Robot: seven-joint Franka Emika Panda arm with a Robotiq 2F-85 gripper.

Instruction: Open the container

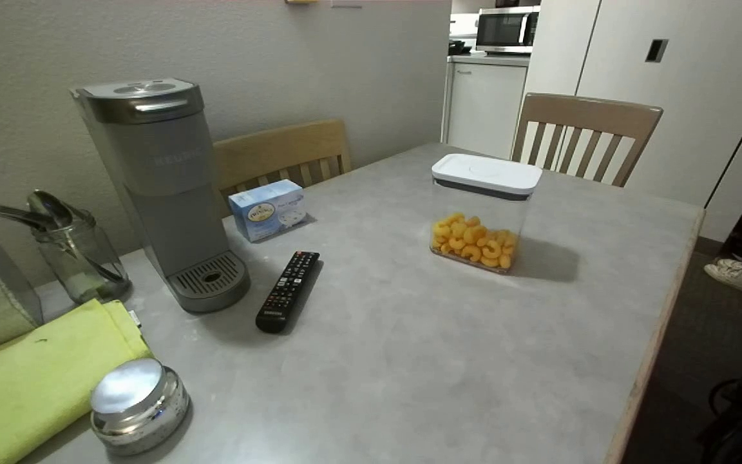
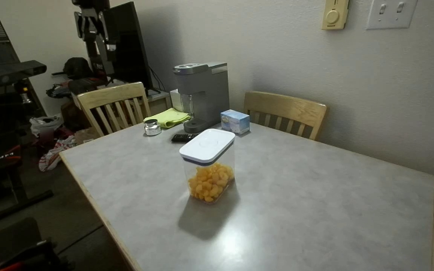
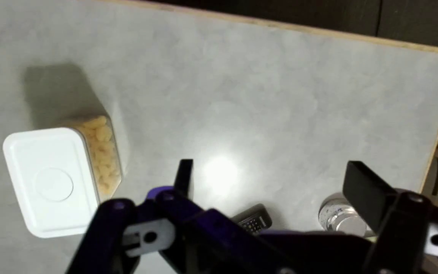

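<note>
Hovering over the gray tabletop (image 3: 261, 91) with the Robotiq gripper (image 3: 271, 179), spreading 2 fingers (image 3: 368, 194) wide and grasping nothing. Likely needing to be traveling sideways to the clear snack container (image 1: 482, 206), standing upright on the tabletop, well apart from the gripper. Then probably centering above the white lid (image 1: 487, 173), bringing the fingers together, and pressing straight down on the round inset (image 3: 53, 184), presumably a push button.

The gripper (image 2: 95, 34) hung at ten o'clock in an exterior view, pointing down toward six, while in the wrist view its two fingers (image 3: 365, 194) stood wide apart, tips at seven and four o'clock.
</note>
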